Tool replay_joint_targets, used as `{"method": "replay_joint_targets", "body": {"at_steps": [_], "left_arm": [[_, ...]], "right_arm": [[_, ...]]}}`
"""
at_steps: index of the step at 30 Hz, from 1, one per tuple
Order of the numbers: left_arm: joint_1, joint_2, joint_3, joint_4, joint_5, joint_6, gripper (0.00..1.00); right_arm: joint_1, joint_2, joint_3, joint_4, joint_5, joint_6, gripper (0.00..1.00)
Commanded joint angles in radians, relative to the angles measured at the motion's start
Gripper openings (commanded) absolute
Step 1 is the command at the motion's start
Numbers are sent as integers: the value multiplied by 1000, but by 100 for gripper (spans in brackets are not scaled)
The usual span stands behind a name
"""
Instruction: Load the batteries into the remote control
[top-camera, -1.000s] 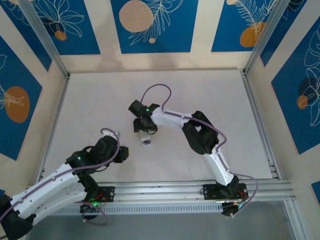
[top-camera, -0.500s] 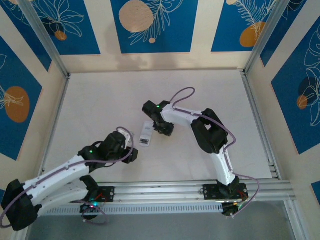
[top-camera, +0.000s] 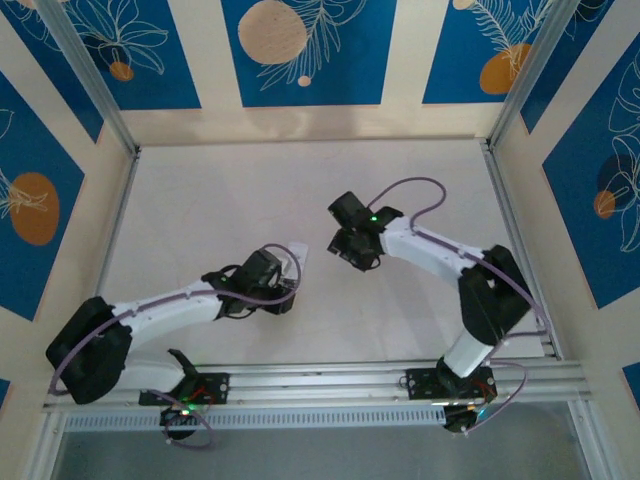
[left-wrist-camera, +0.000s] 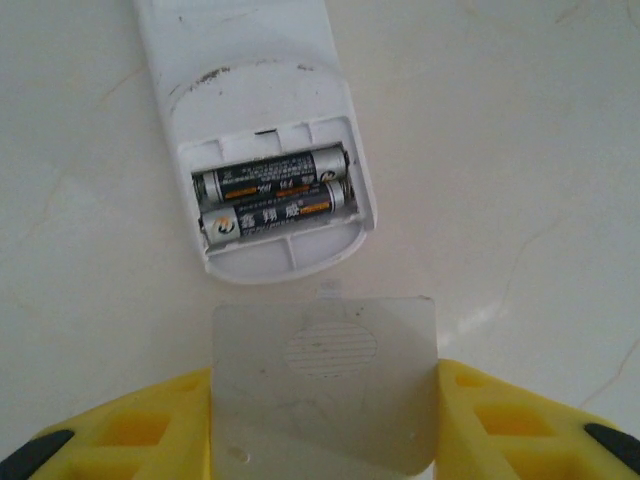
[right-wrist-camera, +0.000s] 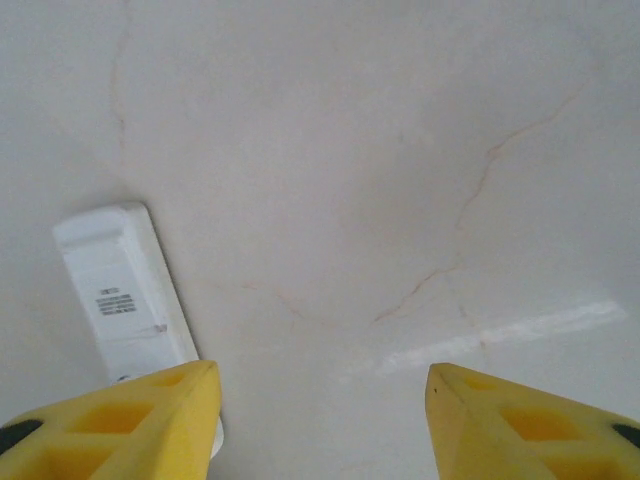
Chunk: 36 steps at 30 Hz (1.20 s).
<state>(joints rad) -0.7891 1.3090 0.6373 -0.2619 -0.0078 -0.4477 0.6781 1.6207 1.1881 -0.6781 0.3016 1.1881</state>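
Observation:
The white remote control (left-wrist-camera: 240, 60) lies back side up on the table with its battery bay uncovered. Both batteries (left-wrist-camera: 272, 197) sit side by side in the bay, dark with lighter ends. My left gripper (left-wrist-camera: 325, 400) is just short of the remote's open end and is shut on the thin grey battery cover (left-wrist-camera: 325, 345), held flat between the yellow fingers (left-wrist-camera: 150, 430). From above, the left gripper (top-camera: 284, 285) touches the near end of the remote (top-camera: 298, 260). My right gripper (right-wrist-camera: 320, 400) is open and empty, with the remote (right-wrist-camera: 125, 290) off to its left.
The pale marbled tabletop (top-camera: 200, 200) is walled by blue and cream panels (top-camera: 300, 50) at the back and sides. An aluminium rail (top-camera: 330, 380) runs along the near edge by the arm bases. The right gripper (top-camera: 350, 248) hovers right of the remote.
The left arm has swung forward and right up to the remote. The right gripper has pulled away from over the remote to the right.

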Motion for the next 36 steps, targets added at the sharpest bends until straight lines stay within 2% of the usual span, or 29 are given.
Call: {"method": "replay_joint_targets", "body": {"at_steps": [1,15,19,29,36], "left_arm": [[10,49,55,29,-6,-24,45],[53,212,171,-21,-21,-15,50],[58,219,167,-17,-23,-17,50],[63,233,163,-11,-17,-26,62],[62,188,163,-29,-43,-31,64]], "right_arm": [[-6,-69,-50,-24,-18,-74,58],[-31,-118,-60,-41,-21,-107,59],[-34,-119,-55,-47,-19,-111,59],[-31,-105,-44,-49,-29,-109,59],[-28,-103,-40,-45,-26,-113,59]]}}
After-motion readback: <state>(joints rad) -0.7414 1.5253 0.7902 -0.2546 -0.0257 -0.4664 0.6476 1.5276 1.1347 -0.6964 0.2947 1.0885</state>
